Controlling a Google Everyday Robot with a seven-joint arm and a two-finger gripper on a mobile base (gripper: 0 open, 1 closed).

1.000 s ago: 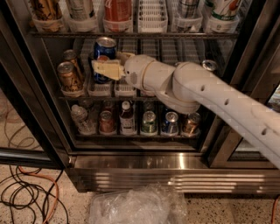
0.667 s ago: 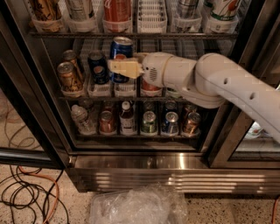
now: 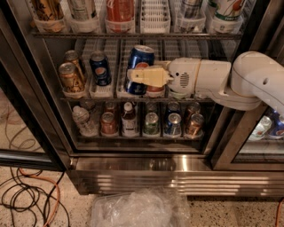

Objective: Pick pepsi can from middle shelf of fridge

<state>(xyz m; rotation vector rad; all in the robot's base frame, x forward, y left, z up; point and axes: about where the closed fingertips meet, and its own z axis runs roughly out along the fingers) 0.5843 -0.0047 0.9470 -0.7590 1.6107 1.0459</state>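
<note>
camera view: gripper (image 3: 135,76) is inside the fridge (image 3: 53,128), at middle shelf (image 3: 80,98) height, roughly mid-width. White arm (image 3: 248,82) comes in from the right. The cream fingers (image 3: 153,77) are clamped across the pepsi can (image 3: 141,56). The can is tilted with its top leaning right, and sits over the white lane trays (image 3: 103,91). Can't tell if its base touches the tray.

A red can (image 3: 154,91) is just behind and below the fingers, mostly hidden.

Rest of the middle shelf: second pepsi can (image 3: 100,67) upright one lane left, well clear of the gripper. Two bronze cans (image 3: 71,76) sit in the far-left lane, one behind the other.

Top shelf: tall cans in white holders, including a red one (image 3: 120,11).

Bottom rack: clear bottle (image 3: 82,120), small dark bottle (image 3: 128,119), green can (image 3: 151,124), blue can (image 3: 172,125), copper can (image 3: 194,125).

Below: steel base strip (image 3: 177,175). On the floor are a crumpled plastic bag (image 3: 137,208) and cables (image 3: 26,195).

Delta vs 1.0 s ago: gripper plus held can have moved right, from the left lanes to mid-shelf. The can went with the fingers the whole way. The second pepsi can was partly covered by the gripper then and is fully visible now. Shelf contents otherwise unchanged.
</note>
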